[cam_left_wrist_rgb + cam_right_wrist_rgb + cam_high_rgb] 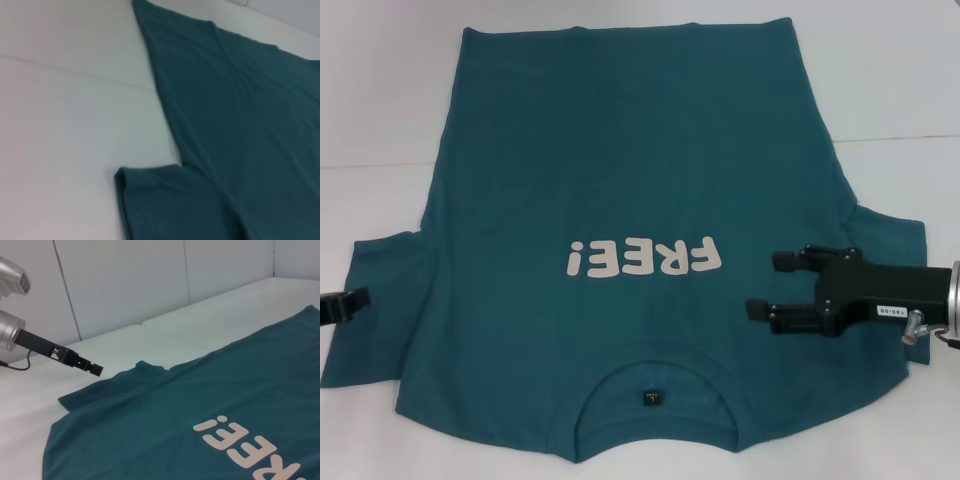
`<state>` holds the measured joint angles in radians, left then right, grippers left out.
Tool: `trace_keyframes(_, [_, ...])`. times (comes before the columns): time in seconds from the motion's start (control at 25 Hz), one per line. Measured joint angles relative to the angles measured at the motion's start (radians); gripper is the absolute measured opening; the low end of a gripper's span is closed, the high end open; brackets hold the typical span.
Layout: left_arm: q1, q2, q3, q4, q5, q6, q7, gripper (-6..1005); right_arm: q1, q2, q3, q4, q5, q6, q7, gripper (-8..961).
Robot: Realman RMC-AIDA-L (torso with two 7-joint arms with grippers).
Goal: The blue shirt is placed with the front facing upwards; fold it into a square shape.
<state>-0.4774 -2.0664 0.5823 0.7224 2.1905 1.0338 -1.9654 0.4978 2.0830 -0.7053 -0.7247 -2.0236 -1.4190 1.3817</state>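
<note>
The blue shirt lies spread flat and front up on the white table, its collar and black neck tag nearest me. The off-white "FREE!" print reads upside down. My right gripper is open over the shirt's right shoulder beside the print, pointing toward the chest with nothing between its fingers. Only the tip of my left gripper shows, at the outer edge of the left sleeve. The right wrist view shows the shirt with the left gripper just above that sleeve. The left wrist view shows the sleeve and side edge.
The white table surrounds the shirt on both sides, and a seam crosses it. The shirt's hem reaches the far edge of the head view. White wall panels stand behind the table.
</note>
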Motion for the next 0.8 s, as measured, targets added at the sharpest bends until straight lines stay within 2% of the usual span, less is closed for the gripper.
trace_keyframes(0.48, [0.031, -0.002, -0.006, 0.062, 0.0, -0.007, -0.056, 27, -0.005, 0.0, 0.004, -0.001, 0.002, 0.0, 0.004, 918])
trace_keyframes(0.8, [0.034, 0.005, -0.006, 0.029, 0.009, -0.03, -0.106, 285, -0.005, 0.0, 0.004, -0.001, 0.001, 0.001, 0.004, 918])
